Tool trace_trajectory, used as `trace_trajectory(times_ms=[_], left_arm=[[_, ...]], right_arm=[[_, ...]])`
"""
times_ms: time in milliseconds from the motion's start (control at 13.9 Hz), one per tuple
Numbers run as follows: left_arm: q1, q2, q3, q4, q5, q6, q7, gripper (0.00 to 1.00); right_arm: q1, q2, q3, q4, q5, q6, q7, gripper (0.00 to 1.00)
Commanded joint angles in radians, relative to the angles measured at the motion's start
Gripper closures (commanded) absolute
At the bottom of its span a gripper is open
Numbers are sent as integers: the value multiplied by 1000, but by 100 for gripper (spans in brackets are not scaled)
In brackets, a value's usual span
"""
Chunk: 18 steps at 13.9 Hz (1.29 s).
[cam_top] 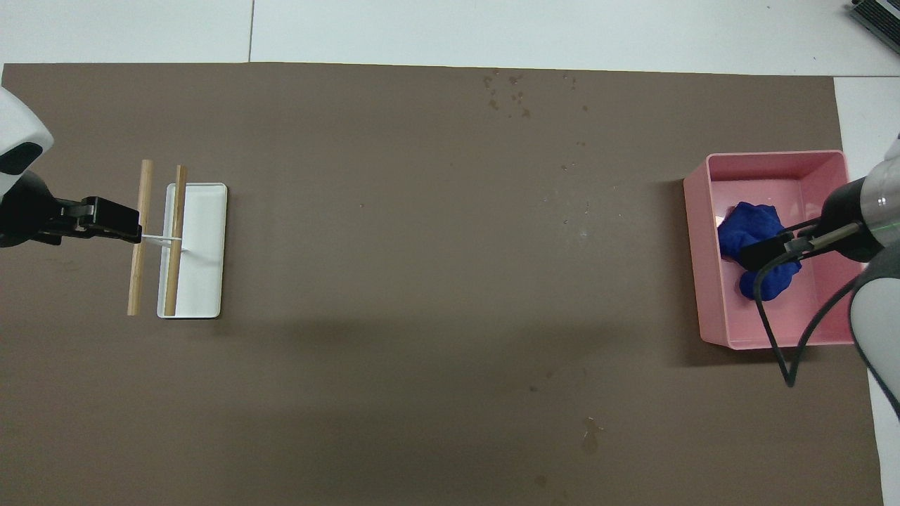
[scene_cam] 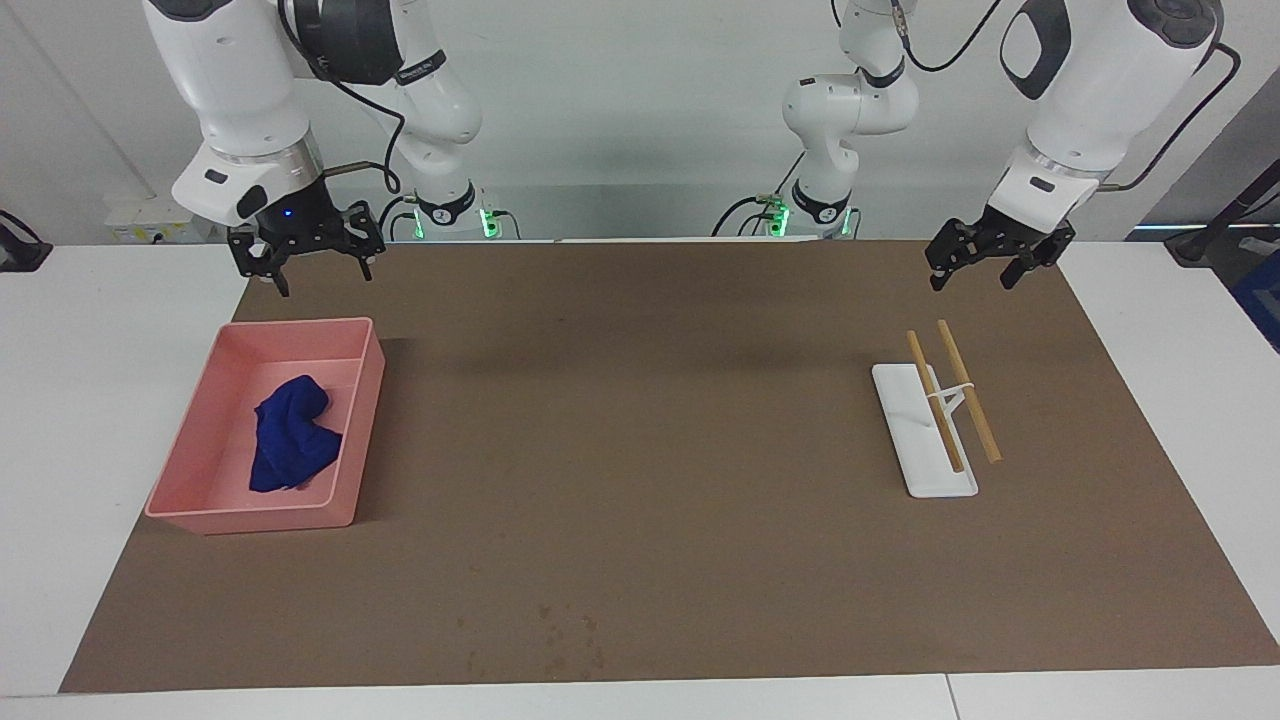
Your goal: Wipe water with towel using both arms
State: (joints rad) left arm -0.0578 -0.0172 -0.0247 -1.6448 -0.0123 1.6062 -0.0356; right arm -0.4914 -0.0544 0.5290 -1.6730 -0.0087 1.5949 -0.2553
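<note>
Brown mat, towel in pink tray, both claws open, raised clear.

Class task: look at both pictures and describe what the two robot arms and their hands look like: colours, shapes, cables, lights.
Both arms are glossy white, rounded segments with dark joint bands and silver wrists. Black cables loop along them. Each ends in a black two-finger hand: the right hand shows a small blue light, the left hand shows none. Green lights glow at both bases.
</note>
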Motion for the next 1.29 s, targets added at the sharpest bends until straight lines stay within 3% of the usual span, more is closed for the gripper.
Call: trace_trajectory(times_ms=[0, 72, 431, 575, 1222], left_arm=[[7, -21, 2, -18, -14, -6, 11, 0], [7, -21, 2, -20, -14, -6, 11, 0], [7, -21, 2, -20, -14, -6, 11, 0], [7, -21, 2, -18, -14, -6, 11, 0], [7, -21, 2, -20, -14, -6, 11, 0]], right_arm=[[-4, -4, -1, 19, 29, -32, 8, 0], [57, -7, -33, 21, 23, -26, 7, 0], [409, -10, -395, 7, 6, -18, 7, 0], [514, -5, -501, 24, 1, 23, 21, 0], [643, 56, -622, 81, 15, -1, 106, 0]])
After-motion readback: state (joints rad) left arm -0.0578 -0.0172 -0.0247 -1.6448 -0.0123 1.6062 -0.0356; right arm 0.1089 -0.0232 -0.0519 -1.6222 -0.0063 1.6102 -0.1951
